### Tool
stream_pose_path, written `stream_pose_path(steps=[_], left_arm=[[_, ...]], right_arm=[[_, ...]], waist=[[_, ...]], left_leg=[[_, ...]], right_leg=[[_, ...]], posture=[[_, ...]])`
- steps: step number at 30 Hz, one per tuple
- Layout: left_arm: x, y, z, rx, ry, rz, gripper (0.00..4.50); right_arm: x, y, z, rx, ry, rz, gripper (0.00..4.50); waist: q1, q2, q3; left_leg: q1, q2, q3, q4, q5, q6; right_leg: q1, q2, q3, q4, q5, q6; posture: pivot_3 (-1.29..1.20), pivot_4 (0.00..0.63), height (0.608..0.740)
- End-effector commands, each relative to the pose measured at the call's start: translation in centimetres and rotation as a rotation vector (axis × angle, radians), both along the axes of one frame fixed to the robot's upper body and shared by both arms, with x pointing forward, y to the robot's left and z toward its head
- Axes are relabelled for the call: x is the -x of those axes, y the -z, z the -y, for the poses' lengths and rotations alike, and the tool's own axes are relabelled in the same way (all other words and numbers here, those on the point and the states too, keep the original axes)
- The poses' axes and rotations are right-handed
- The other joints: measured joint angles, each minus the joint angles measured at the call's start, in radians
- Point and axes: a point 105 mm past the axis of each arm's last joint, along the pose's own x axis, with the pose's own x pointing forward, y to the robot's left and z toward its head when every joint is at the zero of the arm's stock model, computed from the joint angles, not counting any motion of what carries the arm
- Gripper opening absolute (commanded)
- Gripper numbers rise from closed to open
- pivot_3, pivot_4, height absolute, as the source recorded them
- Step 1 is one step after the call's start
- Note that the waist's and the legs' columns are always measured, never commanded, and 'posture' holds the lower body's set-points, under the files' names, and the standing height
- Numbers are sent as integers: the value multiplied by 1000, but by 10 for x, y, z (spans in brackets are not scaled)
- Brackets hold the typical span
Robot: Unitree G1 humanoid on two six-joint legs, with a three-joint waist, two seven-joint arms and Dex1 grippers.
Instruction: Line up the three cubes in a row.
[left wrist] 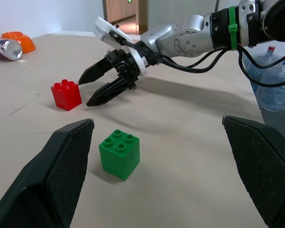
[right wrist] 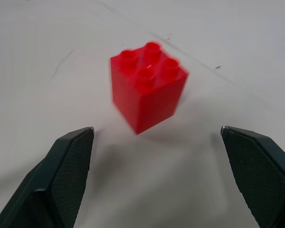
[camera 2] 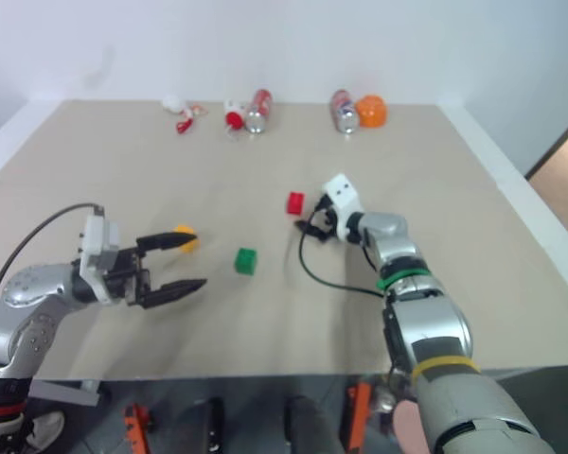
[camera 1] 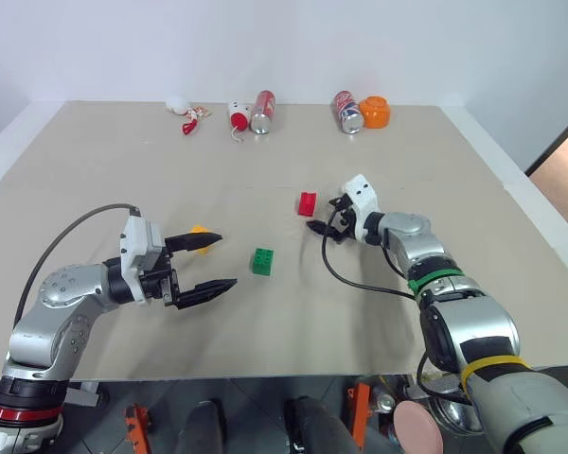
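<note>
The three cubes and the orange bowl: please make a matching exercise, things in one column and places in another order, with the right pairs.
Things:
1. red cube
2. green cube
3. yellow-orange cube
4. orange bowl

Places:
A. at the table's far edge, beside a can
B. behind the left pincer's upper finger
C. just ahead of the open right pincer
D. mid-table, between both pincers

Pairs: 1-C, 2-D, 3-B, 4-A

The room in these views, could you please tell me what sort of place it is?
Probably a robot test room or lab: a large plain table against a bare white wall, water jugs on the floor, and a few cans as props.
</note>
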Motion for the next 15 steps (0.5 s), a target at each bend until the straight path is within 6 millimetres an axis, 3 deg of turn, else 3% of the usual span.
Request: stream_pose_path(steps=[1,15], left_arm=[[5,-8,5,10,19,41,4493],[4,-9,5,33,5,39,4493]], right_arm=[[-7,-21,-1,-24,28,58,4421],[-9,-23,-18,-18,13,61,4421]], waist=[[0,0,0],[0,0,0]], left_leg=[[0,0,0,0,0,0],[0,0,0,0,0,0]], right_leg=[[0,0,0,0,0,0],[0,0,0,0,0,0]], posture=[[0,150,740],[0,150,740]])
